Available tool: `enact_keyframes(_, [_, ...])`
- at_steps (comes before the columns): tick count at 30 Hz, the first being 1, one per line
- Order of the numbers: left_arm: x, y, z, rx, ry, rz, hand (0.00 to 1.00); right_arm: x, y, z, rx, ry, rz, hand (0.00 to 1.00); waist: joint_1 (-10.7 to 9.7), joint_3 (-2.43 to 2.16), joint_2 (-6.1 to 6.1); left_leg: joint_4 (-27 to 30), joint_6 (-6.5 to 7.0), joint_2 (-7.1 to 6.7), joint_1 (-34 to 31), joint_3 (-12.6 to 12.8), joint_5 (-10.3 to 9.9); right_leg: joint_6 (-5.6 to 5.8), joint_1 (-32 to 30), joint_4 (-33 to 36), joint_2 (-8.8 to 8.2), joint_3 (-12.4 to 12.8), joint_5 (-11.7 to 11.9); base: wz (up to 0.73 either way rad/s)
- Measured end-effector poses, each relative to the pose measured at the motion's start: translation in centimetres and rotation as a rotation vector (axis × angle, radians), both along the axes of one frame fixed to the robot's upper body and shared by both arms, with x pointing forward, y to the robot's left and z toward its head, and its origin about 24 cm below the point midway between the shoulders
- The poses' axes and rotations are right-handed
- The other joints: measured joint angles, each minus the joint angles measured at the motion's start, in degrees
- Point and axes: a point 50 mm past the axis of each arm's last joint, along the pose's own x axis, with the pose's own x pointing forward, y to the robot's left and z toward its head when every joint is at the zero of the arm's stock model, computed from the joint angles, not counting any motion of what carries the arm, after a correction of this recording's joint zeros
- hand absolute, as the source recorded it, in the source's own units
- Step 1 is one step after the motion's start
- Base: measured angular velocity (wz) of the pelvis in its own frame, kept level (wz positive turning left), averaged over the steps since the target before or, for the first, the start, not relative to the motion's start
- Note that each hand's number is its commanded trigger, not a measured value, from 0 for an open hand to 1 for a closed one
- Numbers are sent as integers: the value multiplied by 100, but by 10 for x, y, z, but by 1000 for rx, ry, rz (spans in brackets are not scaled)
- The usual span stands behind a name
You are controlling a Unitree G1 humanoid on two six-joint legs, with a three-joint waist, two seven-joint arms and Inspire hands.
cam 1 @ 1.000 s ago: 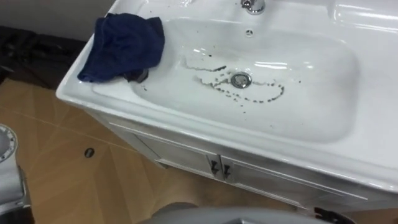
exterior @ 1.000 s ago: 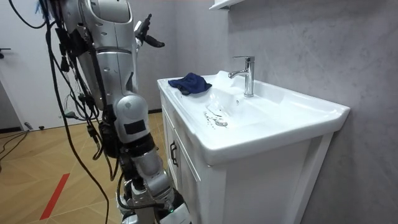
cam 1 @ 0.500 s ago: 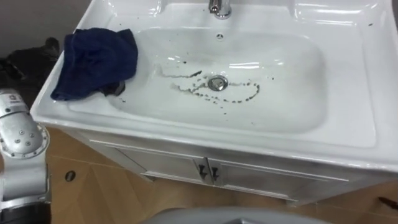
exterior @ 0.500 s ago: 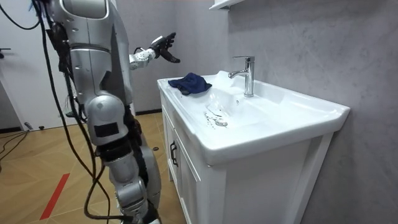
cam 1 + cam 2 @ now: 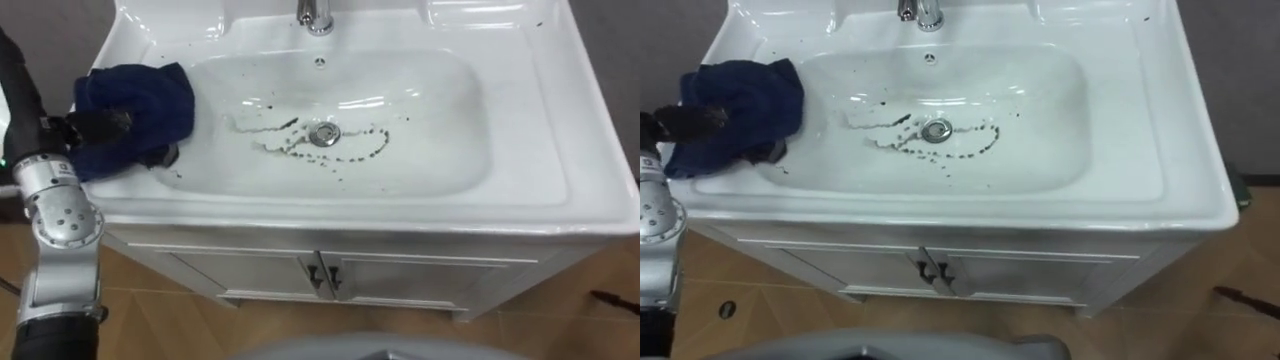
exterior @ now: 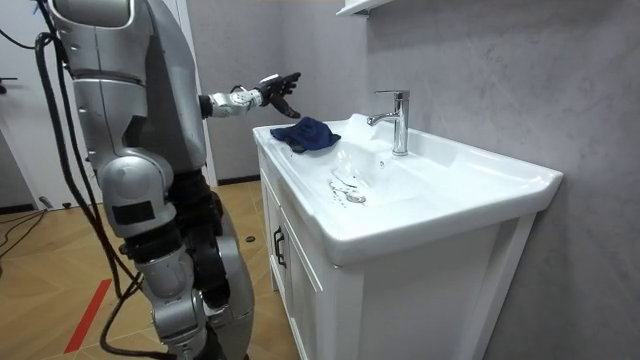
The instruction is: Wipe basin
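Left eye view, stance: I stand square to the white vanity cabinet (image 5: 400, 275), its two doors nearest me, so the bowl lies straight below my head.
Left hand: my left hand (image 5: 95, 128) comes in from the left with fingers extended and loosely spread, holding nothing. In the room view it hovers just above the cloth and apart from it.
Reason for pose: I judge this to be a reach, with the hand kept wide so it can close over the bunched fabric.
Cloth: a dark blue crumpled cloth (image 5: 140, 100) sits heaped on the basin's left rim, its inner edge lapping onto the slope of the bowl. It lies on the side my left arm reaches.
Basin: a white glazed ceramic basin (image 5: 520, 170), rectangular with a rounded bowl, glossy under the room light.
Soiling: a trail of dark specks (image 5: 350, 158) curves to either side of the drain, with a few more beside the cloth. The far right of the bowl looks clean.
Drain: a round metal drain (image 5: 324, 133) at mid-bowl.
Tap: a chrome tap (image 5: 314, 14) stands centred on the back ledge.
Progress: by my judgement, wiping has not begun.
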Motion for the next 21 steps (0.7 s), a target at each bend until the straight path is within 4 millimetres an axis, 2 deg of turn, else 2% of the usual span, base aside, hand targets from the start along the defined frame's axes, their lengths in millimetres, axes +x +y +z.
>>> enact_keyframes(1, [0,0,0,0,1,0,0,1,1,0,3,-2,0,0,-15,-10,-11,-12,0,2,11,11,0,0,1,-1,0,12,0,-4])
enact_keyframes(5, [0,-1,-2,-3,15,-1,0,2,2,-1,7,2,0,0,-101,-1,-34,-26,0,3,4,20,0,0,-9,-1,1,44,1,-1])
enact_keyframes(7, [1,-3,-3,-2,23,-4,0,2,2,-1,7,2,1,0,-105,-11,-19,-28,0,8,-3,28,-1,-1,-22,0,8,90,1,0])
enact_keyframes(21, [0,-4,-13,29,112,7,0,1,2,0,12,26,-4,0,-157,-1,22,-94,-4,21,-29,120,1,-9,-89,-2,18,166,7,-3])
